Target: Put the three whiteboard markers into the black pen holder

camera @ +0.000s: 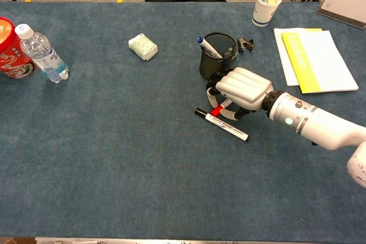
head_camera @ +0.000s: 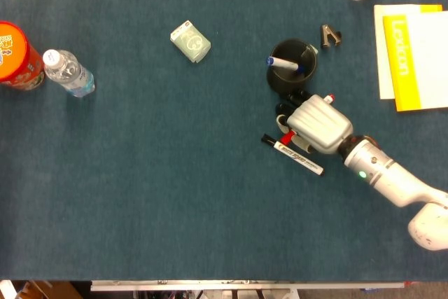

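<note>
The red-capped marker [camera: 219, 107] lay under the right robot hand [camera: 242, 88], its red end poking out below the curled fingers [camera: 213, 87]. The fingers were drawn in around the marker, but I could not tell whether they really clamped it or only rested over it. Just beyond that hand's fingertips stood the black pen holder [camera: 218, 55], with a blue-capped marker [camera: 207, 48] already leaning inside. The third, a black-capped marker [camera: 222, 124], lay on the blue surface [camera: 143, 158] just on the near side of the hand, touching or nearly touching the red one. The left robot hand was nowhere to be seen.

To my eye the step was picking up the red marker. Done well, it would want a firm pinch along the barrel before lifting, so the pen would not roll out, then tipping the marker upright over the holder's mouth and letting go only once its end was inside. The risk I saw was nudging the holder, which stood very near.

Farther off sat a paper cup [camera: 266, 5] and a yellow notebook [camera: 314, 60].
</note>
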Robot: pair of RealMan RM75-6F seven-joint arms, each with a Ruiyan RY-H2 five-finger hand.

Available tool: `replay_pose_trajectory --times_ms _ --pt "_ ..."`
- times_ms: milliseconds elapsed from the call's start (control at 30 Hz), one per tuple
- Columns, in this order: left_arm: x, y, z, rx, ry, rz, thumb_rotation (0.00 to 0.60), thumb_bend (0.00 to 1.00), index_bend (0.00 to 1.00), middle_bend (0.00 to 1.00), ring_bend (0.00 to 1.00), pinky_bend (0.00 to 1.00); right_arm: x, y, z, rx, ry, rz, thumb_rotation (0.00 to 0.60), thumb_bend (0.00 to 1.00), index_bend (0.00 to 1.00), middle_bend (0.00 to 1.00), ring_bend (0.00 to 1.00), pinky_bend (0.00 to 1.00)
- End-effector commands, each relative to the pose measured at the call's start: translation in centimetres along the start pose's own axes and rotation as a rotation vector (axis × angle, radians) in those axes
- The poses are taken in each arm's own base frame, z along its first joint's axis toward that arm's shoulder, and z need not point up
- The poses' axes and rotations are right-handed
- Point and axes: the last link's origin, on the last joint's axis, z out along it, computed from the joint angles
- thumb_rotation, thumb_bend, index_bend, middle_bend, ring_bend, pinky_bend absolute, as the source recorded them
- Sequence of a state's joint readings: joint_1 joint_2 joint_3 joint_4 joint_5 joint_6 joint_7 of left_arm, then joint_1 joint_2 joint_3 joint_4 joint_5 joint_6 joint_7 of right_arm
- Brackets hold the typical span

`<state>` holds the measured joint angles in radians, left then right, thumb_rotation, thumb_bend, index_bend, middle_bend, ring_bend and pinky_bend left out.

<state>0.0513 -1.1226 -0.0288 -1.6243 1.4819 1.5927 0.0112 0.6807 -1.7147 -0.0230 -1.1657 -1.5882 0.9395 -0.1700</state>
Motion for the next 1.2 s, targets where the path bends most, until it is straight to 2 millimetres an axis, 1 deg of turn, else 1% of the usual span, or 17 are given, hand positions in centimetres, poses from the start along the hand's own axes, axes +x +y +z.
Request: replay_pose_trajectory --times_ms 33,300,500,600,700,800,933,967,1067,1200 --pt "0.0 0.0 0.0 0.001 0.000 0.000 0.600 0.42 0.22 0.22 0.22 0.17 0.0 0.0 0.1 0.001 0.000 -0.002 0.600 0.30 0.52 0.34 0.17 0.19" --pt "0.0 -0.1 -0.1 0.003 -0.001 -0.001 0.600 0.42 0.22 0.22 0.22 0.17 -0.2 -0.2 -0.2 0.015 0.007 -0.039 0.600 0.30 0.52 0.34 0.17 0.19" --pt "0.1 -0.2 -0.1 0.001 0.001 -0.002 0.600 0.42 0.22 0.22 0.22 0.17 -0.4 0.0 -0.5 0.014 0.031 -0.052 0.600 0.31 0.58 0.34 0.17 0.19" --pt "0.1 -0.2 -0.2 0.002 0.003 -0.003 0.600 0.42 0.22 0.22 0.22 0.17 0.2 0.0 -0.9 0.012 0.066 -0.015 0.600 0.32 0.61 0.35 0.17 0.19" --pt "0.2 -0.2 -0.2 0.005 0.004 -0.002 0.600 0.42 0.22 0.22 0.22 0.17 1.5 -0.1 -1.7 0.012 0.123 0.079 0.600 0.32 0.62 0.36 0.17 0.19" --pt "0.2 -0.1 -0.1 0.001 0.003 0.000 0.600 0.42 0.22 0.22 0.22 0.17 3.6 -0.4 -2.7 0.015 0.187 0.223 0.600 0.33 0.63 0.37 0.17 0.19" --pt "0.1 0.2 0.0 -0.007 0.000 0.001 0.600 0.42 0.22 0.22 0.22 0.17 6.8 -0.8 -3.8 0.022 0.261 0.450 0.600 0.33 0.63 0.37 0.17 0.19" --pt "0.1 0.3 0.1 -0.010 0.000 0.001 0.600 0.42 0.22 0.22 0.22 0.17 7.9 -0.8 -4.0 0.028 0.282 0.518 0.600 0.33 0.63 0.37 0.17 0.19" --pt "0.0 0.5 0.1 -0.016 -0.002 0.000 0.600 0.42 0.22 0.22 0.22 0.17 10.2 -0.6 -4.3 0.037 0.333 0.643 0.600 0.33 0.63 0.37 0.17 0.19" --pt "0.1 0.4 0.0 -0.009 -0.001 0.003 0.600 0.42 0.22 0.22 0.22 0.17 12.4 0.1 -3.9 0.035 0.404 0.730 0.600 0.33 0.63 0.37 0.17 0.19"
